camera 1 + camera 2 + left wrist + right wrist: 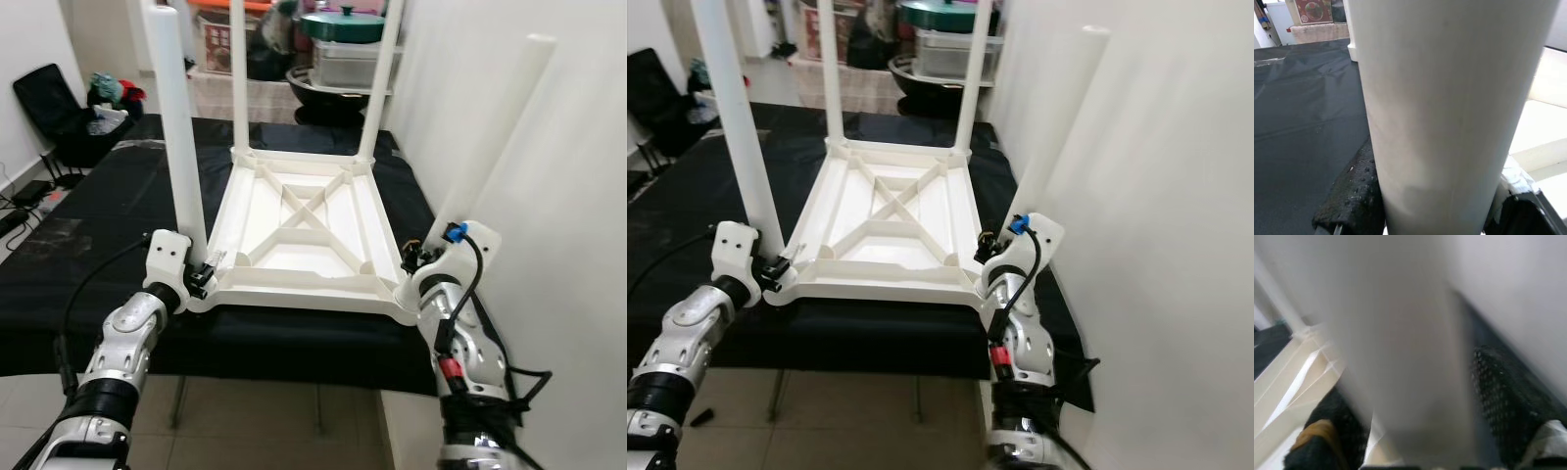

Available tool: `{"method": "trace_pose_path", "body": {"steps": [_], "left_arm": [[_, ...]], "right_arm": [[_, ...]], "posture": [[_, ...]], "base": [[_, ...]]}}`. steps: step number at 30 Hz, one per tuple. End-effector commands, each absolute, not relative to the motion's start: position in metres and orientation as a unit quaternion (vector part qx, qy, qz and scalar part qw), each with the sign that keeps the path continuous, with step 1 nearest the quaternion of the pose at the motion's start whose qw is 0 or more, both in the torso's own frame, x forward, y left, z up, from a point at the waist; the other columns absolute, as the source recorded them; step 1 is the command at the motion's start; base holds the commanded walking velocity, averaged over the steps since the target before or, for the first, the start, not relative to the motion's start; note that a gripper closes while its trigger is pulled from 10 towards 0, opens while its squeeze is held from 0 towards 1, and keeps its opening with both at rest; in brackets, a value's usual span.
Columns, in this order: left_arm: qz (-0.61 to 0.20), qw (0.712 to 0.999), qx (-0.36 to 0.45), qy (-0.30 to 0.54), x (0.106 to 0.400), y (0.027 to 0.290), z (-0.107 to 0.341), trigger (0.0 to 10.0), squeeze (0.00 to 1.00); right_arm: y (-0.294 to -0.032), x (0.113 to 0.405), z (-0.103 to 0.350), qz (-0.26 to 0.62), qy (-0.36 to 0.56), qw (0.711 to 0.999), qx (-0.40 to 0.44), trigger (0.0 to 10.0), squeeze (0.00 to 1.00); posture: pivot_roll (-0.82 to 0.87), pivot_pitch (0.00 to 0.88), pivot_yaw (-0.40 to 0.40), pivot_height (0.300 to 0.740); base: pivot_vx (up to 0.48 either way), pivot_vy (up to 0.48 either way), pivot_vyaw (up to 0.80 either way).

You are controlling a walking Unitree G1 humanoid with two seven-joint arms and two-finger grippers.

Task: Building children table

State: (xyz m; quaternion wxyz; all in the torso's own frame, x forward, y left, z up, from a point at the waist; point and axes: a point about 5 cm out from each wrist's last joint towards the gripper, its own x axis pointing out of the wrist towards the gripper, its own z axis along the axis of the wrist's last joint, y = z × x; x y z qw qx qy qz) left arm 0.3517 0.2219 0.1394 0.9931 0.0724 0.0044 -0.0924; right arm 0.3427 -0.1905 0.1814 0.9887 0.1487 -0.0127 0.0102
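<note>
Gripping 2 legs, I hold the upturned children's table (304,230) on the black surface (118,196), its near rim at the surface's front edge. My left jaws (201,277) clamp the 7 o'clock leg (176,127), upright. My right jaws (419,257) clamp the 5 o'clock leg (495,137), tilted toward the white wall (568,196), close by. Open surface lies at 9 o'clock.
</note>
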Motion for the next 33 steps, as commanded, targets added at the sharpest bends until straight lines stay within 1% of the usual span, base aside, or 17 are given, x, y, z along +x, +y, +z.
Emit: {"method": "trace_pose_path", "body": {"steps": [1,6,7,9,17,18,20,21,22,23,24,25,26,27,28,29,33], "left_arm": [[-0.07,0.994,0.083,0.01,0.35,0.231,0.138,10.0,0.0],[-0.069,0.994,0.083,0.01,0.349,0.232,0.138,10.0,0.0],[-0.069,0.994,0.083,0.01,0.349,0.233,0.138,10.0,0.0],[-0.068,0.994,0.084,0.01,0.349,0.233,0.139,10.0,0.0],[-0.065,0.994,0.086,0.011,0.348,0.237,0.139,10.0,0.0],[-0.065,0.994,0.086,0.011,0.348,0.237,0.139,10.0,0.0],[-0.065,0.994,0.086,0.011,0.348,0.237,0.139,10.0,0.0],[-0.066,0.994,0.086,0.011,0.349,0.236,0.139,10.0,0.0],[-0.066,0.994,0.086,0.011,0.349,0.236,0.139,10.0,0.0],[-0.068,0.994,0.086,0.011,0.349,0.235,0.139,10.0,0.0],[-0.068,0.994,0.086,0.011,0.349,0.235,0.139,10.0,0.0],[-0.07,0.994,0.085,0.011,0.35,0.232,0.139,10.0,0.0],[-0.07,0.994,0.085,0.011,0.35,0.232,0.139,10.0,0.0],[-0.073,0.994,0.084,0.01,0.35,0.23,0.139,10.0,0.0],[-0.073,0.994,0.084,0.01,0.35,0.23,0.139,10.0,0.0],[-0.074,0.994,0.083,0.008,0.351,0.229,0.14,10.0,0.0],[-0.07,0.994,0.083,0.008,0.351,0.232,0.141,10.0,0.0]], "right_arm": [[-0.197,0.338,0.189,0.162,-0.029,0.982,0.093,10.0,0.0],[-0.21,0.338,0.191,0.218,-0.031,0.975,0.04,10.0,0.0],[-0.209,0.337,0.191,0.247,-0.029,0.968,0.035,0.7,0.0],[-0.207,0.335,0.19,0.268,-0.026,0.963,0.029,0.0,0.0],[-0.205,0.335,0.177,0.288,0.0,0.958,-0.001,0.0,0.0],[-0.209,0.339,0.168,0.239,0.031,0.97,-0.019,0.0,0.0],[-0.209,0.339,0.168,0.239,0.031,0.97,-0.019,0.0,0.0],[-0.216,0.345,0.16,0.151,0.051,0.987,-0.025,0.0,0.0],[-0.216,0.345,0.16,0.151,0.051,0.987,-0.025,0.0,0.0],[-0.227,0.351,0.153,0.005,0.065,0.998,-0.002,0.0,0.0],[-0.227,0.351,0.153,0.005,0.065,0.998,-0.002,0.0,0.0],[-0.233,0.347,0.142,-0.134,0.083,0.986,0.055,0.0,0.0],[-0.233,0.347,0.142,-0.134,0.083,0.986,0.055,0.0,0.0],[-0.226,0.335,0.126,-0.234,0.109,0.961,0.102,0.0,0.0],[-0.226,0.335,0.126,-0.234,0.109,0.961,0.102,0.0,0.0],[-0.202,0.311,0.107,-0.306,0.149,0.929,0.146,0.0,0.0],[-0.18,0.3,0.107,-0.304,0.163,0.925,0.161,0.0,0.0]], "posture": [[0.06,0.0,-0.103,0.74],[0.07,0.0,-0.107,0.74],[0.08,0.0,-0.11,0.74],[0.08,0.0,-0.111,0.74],[0.08,0.0,-0.106,0.74],[0.08,0.0,-0.105,0.74],[0.08,0.0,-0.105,0.74],[0.07,0.0,-0.102,0.74],[0.07,0.0,-0.102,0.74],[0.07,0.0,-0.097,0.74],[0.07,0.0,-0.097,0.74],[0.07,0.0,-0.098,0.74],[0.07,0.0,-0.098,0.74],[0.08,0.0,-0.104,0.74],[0.08,0.0,-0.104,0.74],[0.08,0.0,-0.105,0.74],[0.08,0.0,-0.109,0.74]], "base": [[0.0,0.0,0.0],[0.0,0.0,0.0],[0.0,0.0,0.0],[0.0,0.0,0.0],[0.0,0.0,0.0],[0.0,0.0,0.0],[0.0,0.0,0.0],[0.0,0.0,0.0],[0.0,0.0,0.0],[0.0,0.0,0.0],[0.0,0.0,0.0],[0.0,0.0,0.0],[0.0,0.0,0.0],[0.0,0.0,0.0],[0.0,0.0,0.0],[0.0,0.0,0.0],[0.0,0.0,0.0]]}}
